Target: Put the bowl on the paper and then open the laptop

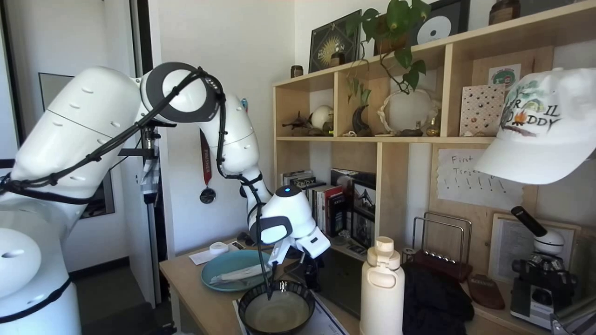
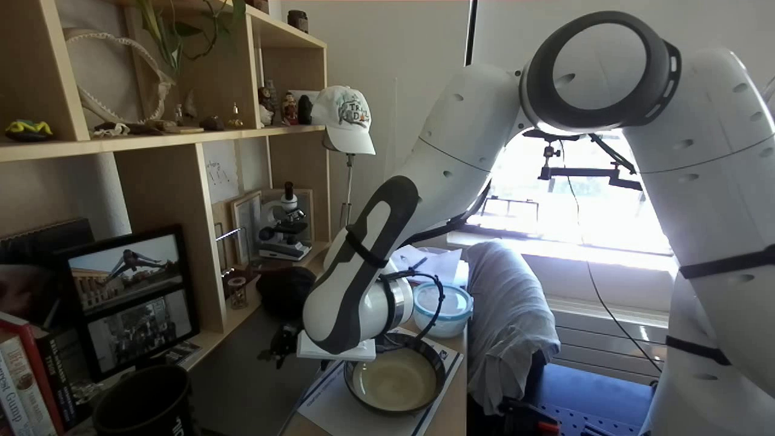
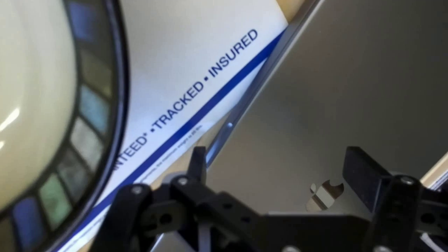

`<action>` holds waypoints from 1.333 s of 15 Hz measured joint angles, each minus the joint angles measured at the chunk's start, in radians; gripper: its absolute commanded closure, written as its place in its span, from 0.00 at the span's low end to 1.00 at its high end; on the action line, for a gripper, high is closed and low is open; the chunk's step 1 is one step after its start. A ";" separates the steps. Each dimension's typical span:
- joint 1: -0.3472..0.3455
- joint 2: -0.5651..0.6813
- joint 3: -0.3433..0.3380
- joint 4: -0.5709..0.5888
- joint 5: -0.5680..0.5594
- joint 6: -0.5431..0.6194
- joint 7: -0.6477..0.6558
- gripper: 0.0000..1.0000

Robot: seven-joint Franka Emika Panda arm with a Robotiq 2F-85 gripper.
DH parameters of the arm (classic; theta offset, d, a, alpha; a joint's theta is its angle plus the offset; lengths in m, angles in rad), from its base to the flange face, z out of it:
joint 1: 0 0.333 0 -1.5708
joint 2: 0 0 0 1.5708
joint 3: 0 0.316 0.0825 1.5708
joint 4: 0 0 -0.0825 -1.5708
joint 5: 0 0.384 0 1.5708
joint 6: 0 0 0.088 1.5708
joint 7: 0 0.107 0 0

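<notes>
We had the bowl (image 2: 396, 381) upright on the paper (image 2: 330, 406), so placed in both exterior views; its inside was pale tan w/ blue, green & grey tile-like patches under the dark rim; the paper stuck out past the bowl, showing a blue stripe & the words TRACKED and INSURED in the wrist view; beyond that stripe from the bowl lay the laptop (image 3: 315, 87), lid down, logo up, its edge just beside the paper; we couldn't tell if the two overlapped at the paper's corner.

Our gripper (image 3: 274, 164) was off to the laptop side of the bowl, over the lid; its fingers (image 3: 364, 175) stood wide apart, w/ the lid in view b/w them; we couldn't tell if the tips touched it; the arm (image 2: 460, 133) hid a bit of the bowl's far rim in an exterior view.

In an exterior view we saw a teal plate (image 1: 223, 263) behind & left of the bowl, w/ a pale bundle (image 1: 242, 274) on it; a cream bottle (image 1: 382, 293) stood to the bowl's right; in an exterior view a lidded tub (image 2: 448, 312) stood just behind the bowl; a black round container (image 2: 145, 406) was well to the bowl's left; a microscope (image 2: 284, 249) & a white cap (image 2: 342, 115) were left of the bowl & farther back.
</notes>
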 measured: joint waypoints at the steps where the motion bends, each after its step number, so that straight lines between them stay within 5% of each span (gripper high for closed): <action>1: -0.022 0.009 0.024 0.001 0.000 0.028 0.000 0.00; 10: -0.155 0.075 0.165 0.011 -0.009 0.223 0.000 0.00; 20: -0.158 0.065 0.124 0.045 -0.003 0.077 0.000 0.00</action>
